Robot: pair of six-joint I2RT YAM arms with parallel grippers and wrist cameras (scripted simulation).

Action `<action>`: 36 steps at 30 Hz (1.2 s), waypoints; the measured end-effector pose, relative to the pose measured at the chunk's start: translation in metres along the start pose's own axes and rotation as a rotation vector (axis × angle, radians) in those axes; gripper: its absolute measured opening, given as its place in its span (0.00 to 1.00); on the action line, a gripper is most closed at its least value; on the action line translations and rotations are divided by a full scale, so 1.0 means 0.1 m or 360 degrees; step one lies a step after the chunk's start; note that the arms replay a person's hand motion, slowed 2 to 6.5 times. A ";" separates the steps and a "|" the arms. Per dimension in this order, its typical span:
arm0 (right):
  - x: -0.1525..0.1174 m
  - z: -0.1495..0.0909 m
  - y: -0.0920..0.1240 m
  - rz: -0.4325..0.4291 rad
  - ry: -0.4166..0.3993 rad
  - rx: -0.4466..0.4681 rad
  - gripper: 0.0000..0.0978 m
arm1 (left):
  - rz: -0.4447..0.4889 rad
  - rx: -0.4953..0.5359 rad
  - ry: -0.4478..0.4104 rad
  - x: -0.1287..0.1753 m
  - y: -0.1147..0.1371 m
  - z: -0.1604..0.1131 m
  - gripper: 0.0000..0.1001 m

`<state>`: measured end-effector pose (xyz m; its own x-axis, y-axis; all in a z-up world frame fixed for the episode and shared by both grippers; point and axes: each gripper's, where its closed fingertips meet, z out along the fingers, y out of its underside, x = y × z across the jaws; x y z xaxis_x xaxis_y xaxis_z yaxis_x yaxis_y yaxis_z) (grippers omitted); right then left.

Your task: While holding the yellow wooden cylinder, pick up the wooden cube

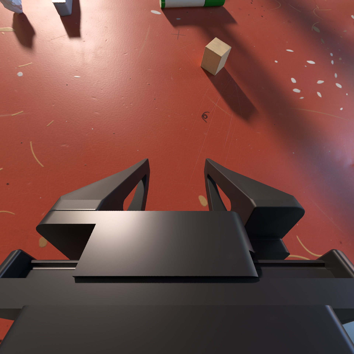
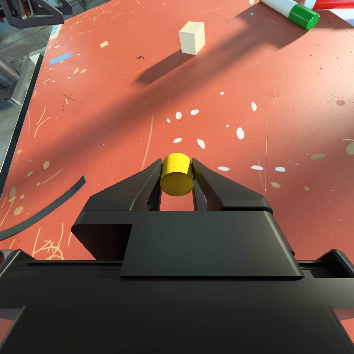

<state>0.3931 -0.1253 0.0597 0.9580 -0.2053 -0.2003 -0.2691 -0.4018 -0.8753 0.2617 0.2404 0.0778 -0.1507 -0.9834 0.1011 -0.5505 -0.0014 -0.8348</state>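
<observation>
My right gripper (image 2: 176, 159) is shut on the yellow wooden cylinder (image 2: 176, 174), held between the fingertips above the red table, its flat end facing the camera. The pale wooden cube (image 2: 192, 37) stands on the table well ahead of it. In the left wrist view the cube (image 1: 215, 56) stands ahead and a little to the right of my left gripper (image 1: 176, 160), which is open and empty above the table. The left gripper also shows at the top left of the right wrist view (image 2: 36, 12).
A white marker with a green cap (image 2: 295, 11) lies beyond the cube; it also shows in the left wrist view (image 1: 191, 3). Two white objects (image 1: 63, 6) stand at the far left. A dark curved strap (image 2: 47, 208) lies left of my right gripper. The table edge (image 2: 23, 107) runs along the left.
</observation>
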 end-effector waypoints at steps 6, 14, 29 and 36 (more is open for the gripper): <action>0.01 -0.01 -0.01 0.0015 -0.0009 0.0017 0.26 | 0.0036 0.0079 0.0000 0.00 -0.05 0.00 0.46; 0.01 -0.01 -0.01 0.0011 -0.0001 0.0028 0.26 | 0.0076 0.0120 -0.0027 0.01 -0.08 0.01 0.46; 0.00 -0.01 0.01 0.0006 0.0014 0.0005 0.26 | 0.0112 0.0073 -0.0033 0.05 0.01 0.04 0.46; 0.01 -0.01 0.00 0.0011 0.0011 0.0004 0.26 | 0.0117 0.0060 -0.0040 0.04 0.03 0.05 0.46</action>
<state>0.3942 -0.1267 0.0600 0.9553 -0.2143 -0.2035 -0.2757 -0.3984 -0.8748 0.2639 0.2351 0.0733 -0.1684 -0.9854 0.0256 -0.5072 0.0644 -0.8594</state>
